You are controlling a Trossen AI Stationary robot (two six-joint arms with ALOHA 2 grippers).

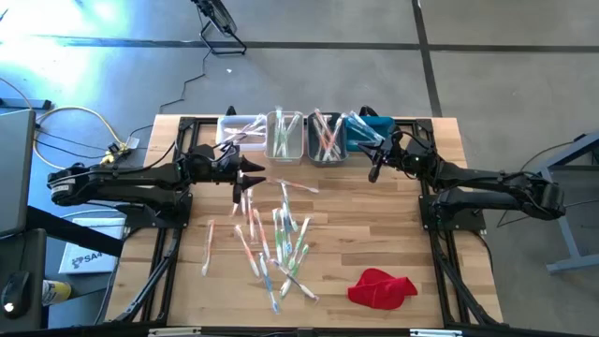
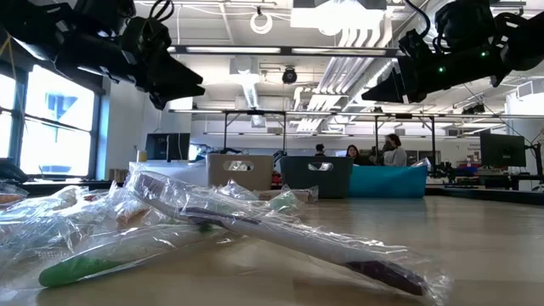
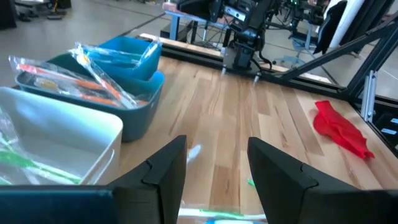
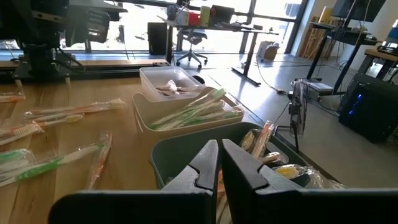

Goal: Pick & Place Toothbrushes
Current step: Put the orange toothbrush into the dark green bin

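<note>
Both our grippers hung empty near the bins (image 1: 285, 137): the left gripper (image 1: 245, 180) partly open over the table (image 1: 412, 243), the right gripper (image 1: 374, 168) pinched closed above the blue bin. Toothbrushes (image 1: 281, 239) lay scattered mid-table, others in the bins.

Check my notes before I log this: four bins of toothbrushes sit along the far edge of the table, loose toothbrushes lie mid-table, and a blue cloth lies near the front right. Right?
One thing is wrong: the cloth is red, not blue, as the high view shows. The four bins and the loose toothbrushes are as you say.
</note>
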